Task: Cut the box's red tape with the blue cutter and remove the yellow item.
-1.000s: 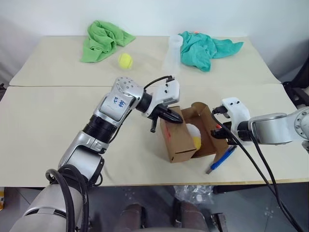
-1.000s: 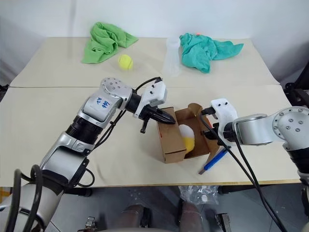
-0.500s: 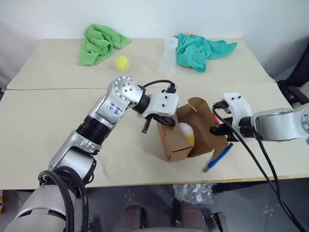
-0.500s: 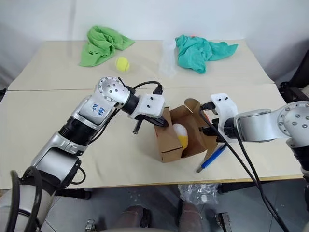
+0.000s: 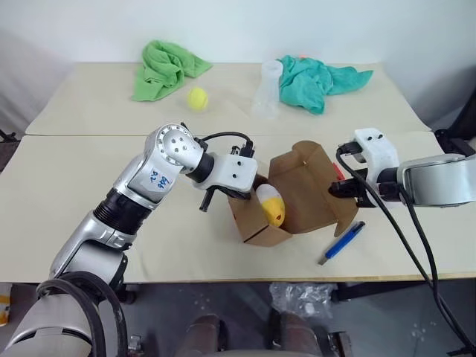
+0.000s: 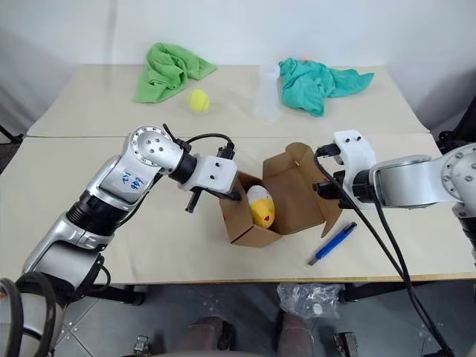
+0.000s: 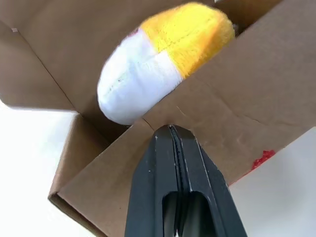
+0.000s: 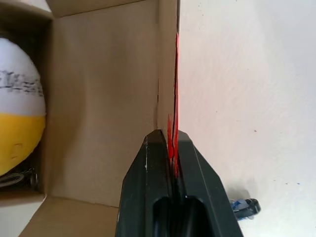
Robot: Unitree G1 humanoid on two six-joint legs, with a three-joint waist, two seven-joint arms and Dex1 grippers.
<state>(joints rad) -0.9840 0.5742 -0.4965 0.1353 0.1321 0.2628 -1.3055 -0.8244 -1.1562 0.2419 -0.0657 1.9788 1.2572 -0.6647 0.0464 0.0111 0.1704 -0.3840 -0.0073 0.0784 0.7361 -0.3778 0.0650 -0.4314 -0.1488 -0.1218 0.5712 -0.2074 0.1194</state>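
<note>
Box (image 5: 290, 197) open mid-desk, cutter (image 5: 342, 242) lying right of it. Left fingers (image 7: 174, 148) press, shut, against the near wall, right fingers (image 8: 170, 148) clamp the taped lid. Removal step: one hand must release and grasp the yellow item (image 5: 269, 204) inside.

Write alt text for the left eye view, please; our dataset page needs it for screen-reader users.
An open brown box sits tilted on a beige table, the yellow item inside; the closed left gripper rests against one wall, the right gripper pinches the lid edge. The blue cutter lies on the table beside the box.
</note>
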